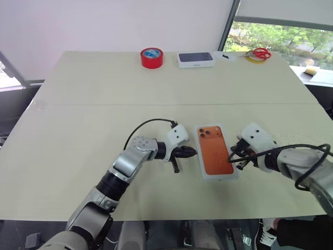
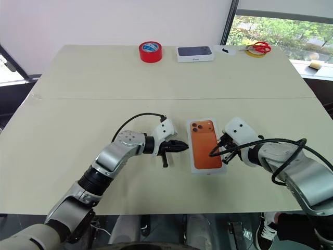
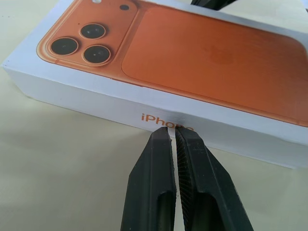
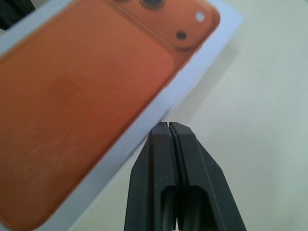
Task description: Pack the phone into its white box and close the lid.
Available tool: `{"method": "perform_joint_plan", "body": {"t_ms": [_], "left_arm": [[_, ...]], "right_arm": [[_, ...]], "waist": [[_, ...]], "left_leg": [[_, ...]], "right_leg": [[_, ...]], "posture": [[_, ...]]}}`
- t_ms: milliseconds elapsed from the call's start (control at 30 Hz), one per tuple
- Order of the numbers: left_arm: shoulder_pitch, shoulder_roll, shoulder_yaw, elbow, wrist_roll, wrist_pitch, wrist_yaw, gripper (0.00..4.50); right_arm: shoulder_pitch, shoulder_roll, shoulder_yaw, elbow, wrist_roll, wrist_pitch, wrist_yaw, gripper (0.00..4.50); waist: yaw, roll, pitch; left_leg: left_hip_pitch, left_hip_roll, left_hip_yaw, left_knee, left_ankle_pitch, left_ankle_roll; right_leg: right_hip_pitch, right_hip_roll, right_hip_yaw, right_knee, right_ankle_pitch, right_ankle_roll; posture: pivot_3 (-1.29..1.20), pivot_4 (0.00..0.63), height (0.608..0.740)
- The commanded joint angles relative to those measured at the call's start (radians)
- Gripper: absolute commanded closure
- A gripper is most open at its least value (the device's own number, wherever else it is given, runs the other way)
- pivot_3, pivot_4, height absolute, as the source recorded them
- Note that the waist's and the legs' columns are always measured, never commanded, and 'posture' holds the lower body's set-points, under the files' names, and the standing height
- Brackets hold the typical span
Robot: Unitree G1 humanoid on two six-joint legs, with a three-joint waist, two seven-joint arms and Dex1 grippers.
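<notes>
A closed white package lies flat on the table near its front edge. What shows of it is the lid (image 1: 215, 152), with an orange phone pictured on top and orange lettering on its long side wall (image 3: 163, 118). The white box under it and the phone itself are hidden. My left gripper (image 1: 193, 152) is shut and empty. Its tips (image 3: 173, 130) rest against the lid's left side wall at the lettering. My right gripper (image 2: 213, 153) is also shut and empty. Its tips (image 4: 168, 126) are at the lid's right long edge (image 4: 159, 106).
At the table's far edge stand a red tape roll (image 1: 151, 57), a white box with a dark phone picture (image 1: 196, 59), and red scissors on a yellow ring (image 1: 258, 53). The table's front edge runs close below both grippers.
</notes>
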Motion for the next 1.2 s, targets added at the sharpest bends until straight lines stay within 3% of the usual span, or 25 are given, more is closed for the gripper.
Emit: {"method": "perform_joint_plan", "body": {"t_ms": [33,400,733,933,1200], "left_arm": [[-0.015,-0.018,0.007,-0.04,-0.018,-0.027,-0.005,4.25],[-0.017,-0.023,0.009,-0.032,-0.015,-0.03,-0.002,4.25],[-0.044,-0.045,0.085,-0.019,-0.066,-0.003,0.019,4.25],[-0.067,-0.081,0.038,0.018,-0.025,-0.005,0.042,4.25],[-0.07,-0.049,-0.018,0.049,0.031,-0.029,0.035,4.25]], "right_arm": [[0.006,0.009,-0.007,-0.045,-0.008,-0.008,0.009,4.45],[0.048,0.005,0.005,-0.049,-0.045,-0.015,0.017,4.45],[0.1,0.014,-0.15,-0.106,0.027,-0.057,0.132,4.45],[0.163,0.051,-0.102,-0.163,0.032,-0.046,0.117,4.45],[0.175,0.068,-0.078,-0.164,0.014,-0.021,0.073,4.45]], "waist": [[0.0,0.0,0.0],[0.001,0.0,0.0],[0.001,0.0,0.0],[0.001,0.0,0.0],[0.0,0.0,0.0]], "left_leg": [[0.0,0.0,0.0,0.0,0.0,0.0],[0.0,0.0,0.0,0.0,0.0,0.0],[0.0,0.0,0.0,0.0,0.0,0.0],[0.0,0.0,-0.001,0.001,0.0,0.0],[0.001,0.0,-0.001,0.001,0.0,0.0]], "right_leg": [[0.0,0.0,0.0,0.0,0.0,0.0],[0.0,0.0,0.0,0.0,0.0,0.0],[0.0,0.0,0.0,0.0,0.0,0.0],[0.001,0.0,0.0,0.0,0.0,0.0],[0.001,0.0,0.0,0.001,0.0,0.0]], "posture": [[0.0,0.15,0.73],[0.0,0.15,0.73],[0.0,0.15,0.73],[0.0,0.15,0.73],[0.0,0.15,0.73]]}}
